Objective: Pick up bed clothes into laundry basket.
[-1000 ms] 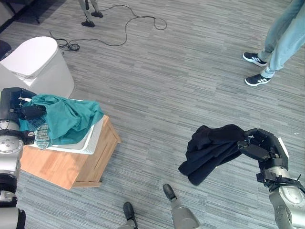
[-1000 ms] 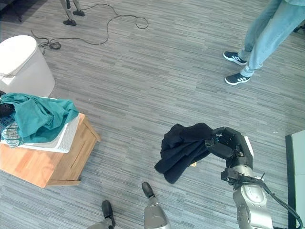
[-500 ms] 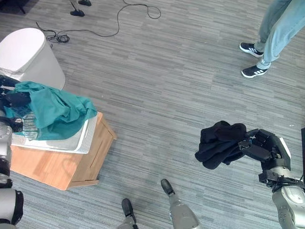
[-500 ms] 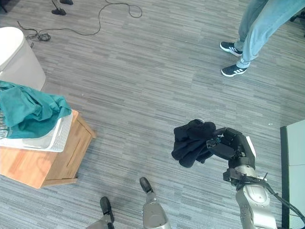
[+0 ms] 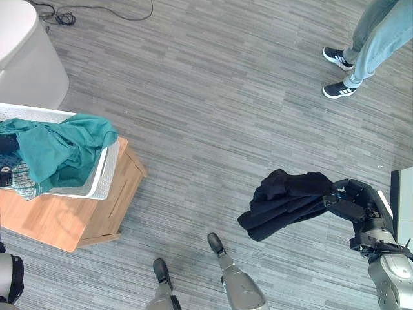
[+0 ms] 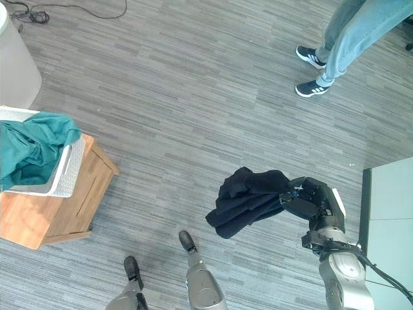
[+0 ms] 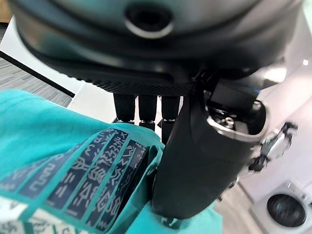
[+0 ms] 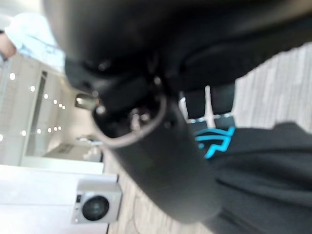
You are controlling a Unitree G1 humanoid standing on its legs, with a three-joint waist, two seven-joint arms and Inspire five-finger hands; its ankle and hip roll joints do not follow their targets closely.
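Basket (image 5: 103, 173) half under teal cloth (image 5: 61, 147)

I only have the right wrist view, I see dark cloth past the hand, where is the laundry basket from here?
Observer: The white laundry basket sits on a wooden box far off to the robot's left, across bare floor from the black garment.
Operator: Is the garment dragging on the floor?
Observer: I cannot tell; the right hand grips one end and the rest hangs out toward the robot's left.
Operator: Anything in the basket already?
Observer: Yes, a teal cloth is heaped in it, draped over the rim, and the left hand pinches it.
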